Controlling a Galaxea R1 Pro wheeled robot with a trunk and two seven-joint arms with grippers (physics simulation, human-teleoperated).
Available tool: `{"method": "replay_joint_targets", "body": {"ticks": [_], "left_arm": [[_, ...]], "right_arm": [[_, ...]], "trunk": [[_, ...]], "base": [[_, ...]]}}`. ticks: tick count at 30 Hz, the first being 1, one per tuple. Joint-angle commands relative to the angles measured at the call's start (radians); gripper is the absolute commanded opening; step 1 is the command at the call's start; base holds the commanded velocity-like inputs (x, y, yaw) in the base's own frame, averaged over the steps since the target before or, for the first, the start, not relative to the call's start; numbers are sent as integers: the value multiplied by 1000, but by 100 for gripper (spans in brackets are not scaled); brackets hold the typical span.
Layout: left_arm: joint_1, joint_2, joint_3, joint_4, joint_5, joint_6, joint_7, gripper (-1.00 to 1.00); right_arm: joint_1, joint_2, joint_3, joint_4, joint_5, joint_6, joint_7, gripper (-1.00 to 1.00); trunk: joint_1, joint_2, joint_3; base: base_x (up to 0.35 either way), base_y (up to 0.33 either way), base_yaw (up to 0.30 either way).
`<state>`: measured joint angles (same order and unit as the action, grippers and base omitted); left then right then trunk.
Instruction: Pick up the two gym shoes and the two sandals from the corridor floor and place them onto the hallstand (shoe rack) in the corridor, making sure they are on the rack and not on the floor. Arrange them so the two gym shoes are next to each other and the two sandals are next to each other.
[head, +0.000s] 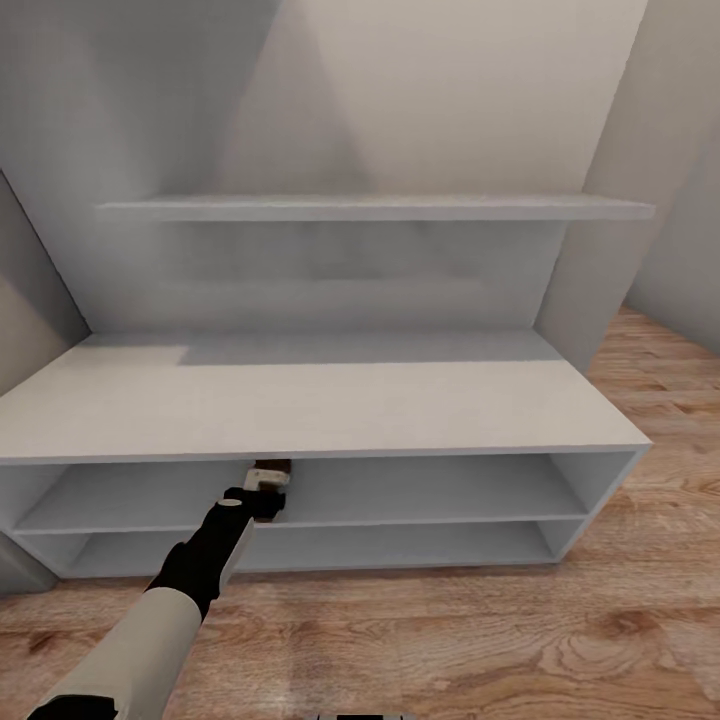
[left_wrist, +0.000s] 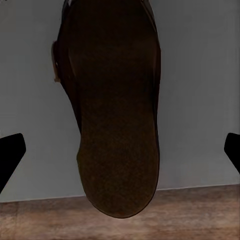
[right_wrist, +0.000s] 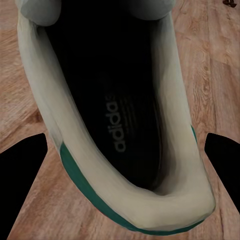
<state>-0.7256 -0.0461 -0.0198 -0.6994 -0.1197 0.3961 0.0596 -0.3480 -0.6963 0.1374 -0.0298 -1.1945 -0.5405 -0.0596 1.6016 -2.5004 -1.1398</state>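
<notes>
Sandal (left_wrist: 117, 115) at rack's (head: 300, 410) upper slot

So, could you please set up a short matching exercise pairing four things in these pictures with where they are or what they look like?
Things:
1. sandal
2. gym shoe
3. left gripper
4. rack

Descriptions:
A. pale grey, flat top bare
B. white with a green stripe, dark inside, over the wood floor
C. brown, at the rack's upper slot
D. reaching into the upper slot

Pairs: 1-C, 2-B, 3-D, 4-A
</notes>
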Motion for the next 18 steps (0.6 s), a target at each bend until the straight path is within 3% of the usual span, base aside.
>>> {"method": "replay_joint_targets", "body": {"ticks": [1, 11, 18], "left_arm": [[1, 0, -3, -2, -9, 4, 2, 100], [3, 0, -3, -2, -9, 2, 2, 100], [3, -1, -3, -3, -9, 1, 11, 100]], "right_arm": [[0, 0, 8, -1, -4, -1, -6, -100], [0, 0, 8, -1, -4, -1, -6, -100], [0, 0, 8, -1, -4, -1, -6, -100]], "trunk": [[0, 0, -1], [0, 0, -1], [0, 0, -1]], "base": [[0, 0, 0], [-9, 0, 0], [-267, -1, 0]]}}
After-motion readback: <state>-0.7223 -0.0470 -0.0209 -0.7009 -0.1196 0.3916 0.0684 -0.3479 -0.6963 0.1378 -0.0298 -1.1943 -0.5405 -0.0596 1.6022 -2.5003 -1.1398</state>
